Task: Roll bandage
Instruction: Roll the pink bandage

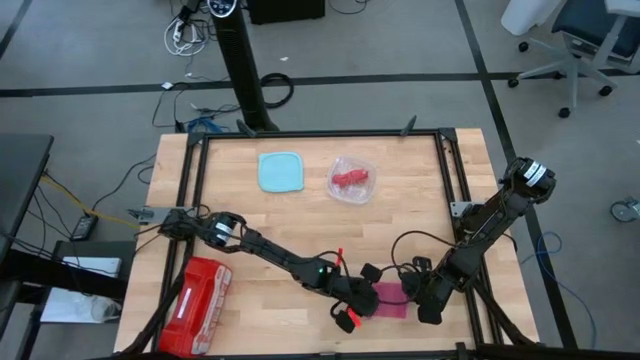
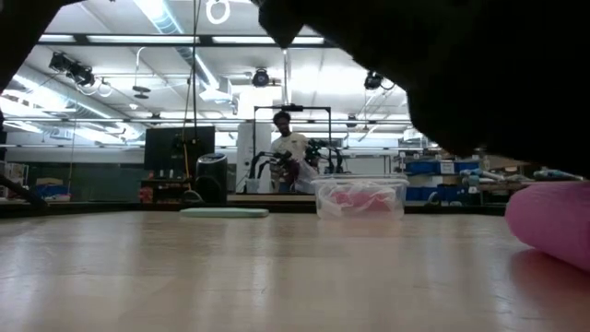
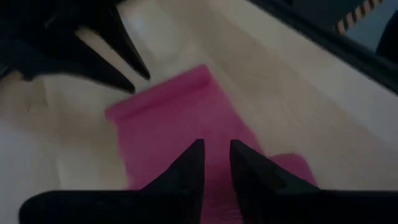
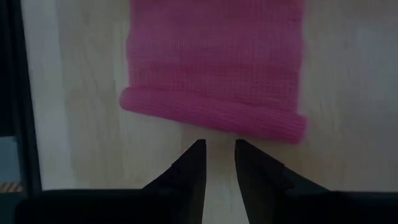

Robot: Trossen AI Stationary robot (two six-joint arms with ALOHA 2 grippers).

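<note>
Both dark arms reach low over the near edge of the wooden table (image 1: pixel 300 215), elbows bent, wrists converging on the bandage (image 1: pixel 390 299), which lies flat between them. The left gripper (image 3: pixel 216 163) comes in from the left side, its two fingers (image 3: pixel 189 165) drawn close with only a narrow slit between them, tips hovering over the pink fabric; whether they press on it is hard to tell from the wrist view. The right gripper (image 4: pixel 219 160), reaching in from the right rail, shows the same near-closed stance, a thin gap between its tips, holding nothing. Just ahead of those tips sits the rolled end of the bandage (image 4: pixel 214 118), a plump tube across the strip, with the unrolled length running away beyond it; the tips stand just short of the roll, apart from it. Well beyond both grippers, toward the far side, rest a pale blue lid (image 1: pixel 280 171) and a clear container (image 1: pixel 353 178) with something red inside. A red plastic case (image 1: pixel 198 305) lies in front of the left arm's base.
</note>
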